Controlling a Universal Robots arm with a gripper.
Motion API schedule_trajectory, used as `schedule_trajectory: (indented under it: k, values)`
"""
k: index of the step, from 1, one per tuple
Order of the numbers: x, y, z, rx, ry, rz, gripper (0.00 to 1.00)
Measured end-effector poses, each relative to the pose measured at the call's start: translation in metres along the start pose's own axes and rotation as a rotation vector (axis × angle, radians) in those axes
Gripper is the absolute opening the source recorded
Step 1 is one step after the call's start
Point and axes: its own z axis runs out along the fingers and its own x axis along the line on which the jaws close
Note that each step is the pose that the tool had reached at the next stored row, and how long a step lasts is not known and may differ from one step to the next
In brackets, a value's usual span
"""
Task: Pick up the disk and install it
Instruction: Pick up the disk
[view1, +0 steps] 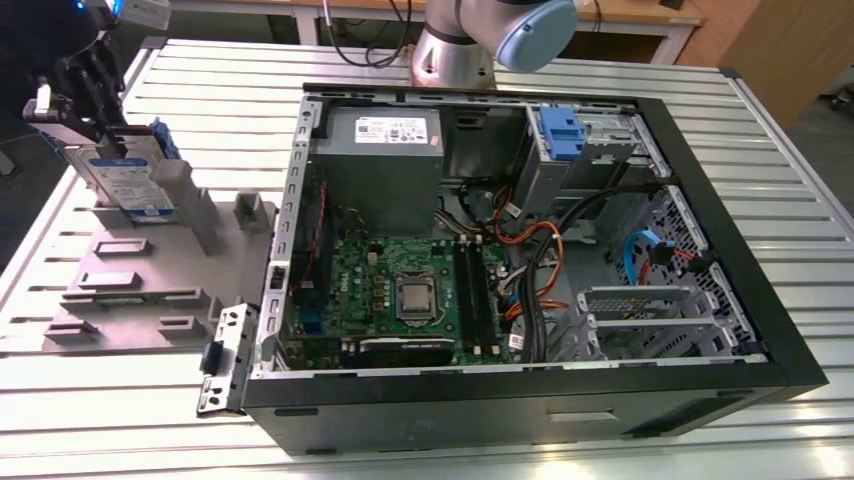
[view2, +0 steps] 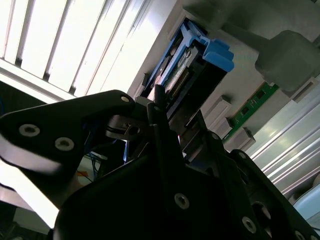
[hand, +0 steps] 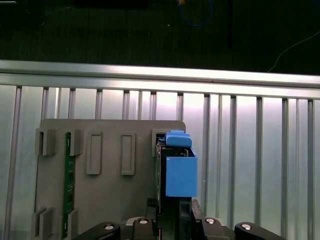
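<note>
- claw (hand: 174, 206) sits at the upper end of the disk (view1: 130, 178); it is clenched on the disk
- disk stands upright in the grey holder (view1: 134, 270) on the tabletop (view1: 774, 110), directly ahead of the claw; judged not yet lifted out
- open computer case (view1: 747, 330) and its drive cage (view1: 607, 135) lie well apart from the claw; pickup barely begun, install judged undone
</note>
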Motion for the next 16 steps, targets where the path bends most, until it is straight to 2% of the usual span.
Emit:
schedule_trajectory:
  k: [4,8,16]
  values:
    - [0.0,0.0,0.0001,0.0,0.0,0.0,0.35]
    - [0.0,0.0,0.0002,0.0011,-0.0015,0.036,0.35]
    - [0.0,0.0,0.0002,0.0012,-0.0016,0.04,0.35]
